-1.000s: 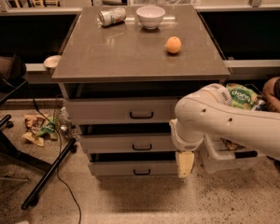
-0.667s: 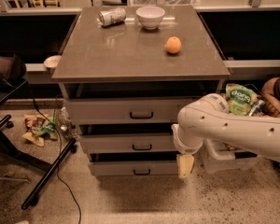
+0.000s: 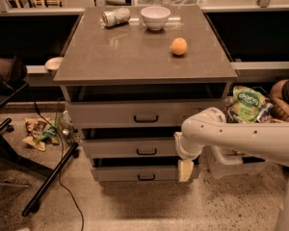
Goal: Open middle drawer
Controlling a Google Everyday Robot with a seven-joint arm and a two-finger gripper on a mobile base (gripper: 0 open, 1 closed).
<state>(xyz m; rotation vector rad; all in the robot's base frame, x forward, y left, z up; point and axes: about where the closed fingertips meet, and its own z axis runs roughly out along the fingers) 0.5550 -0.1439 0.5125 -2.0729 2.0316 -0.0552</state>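
The middle drawer (image 3: 130,147) is the second of three stacked grey drawers, with a small black handle (image 3: 146,151) at its centre. Its front sits slightly forward of the cabinet body, with a dark gap above it. My white arm comes in from the right, and its gripper (image 3: 185,170) hangs down at the right end of the drawers, in front of the lowest drawer's right edge, just below the middle drawer's right corner. It is to the right of the handle and not on it.
The top drawer (image 3: 146,113) and lowest drawer (image 3: 139,173) have matching handles. On the cabinet top (image 3: 111,57) lie a can (image 3: 115,17), a white bowl (image 3: 155,17) and an orange (image 3: 178,46). A snack bag (image 3: 245,105) and a bin stand at right. Black stand legs (image 3: 48,177) and litter lie at left.
The arm has shifted a little lower and to the left; the gripper stays near the drawers' right edge. The drawers have not moved.
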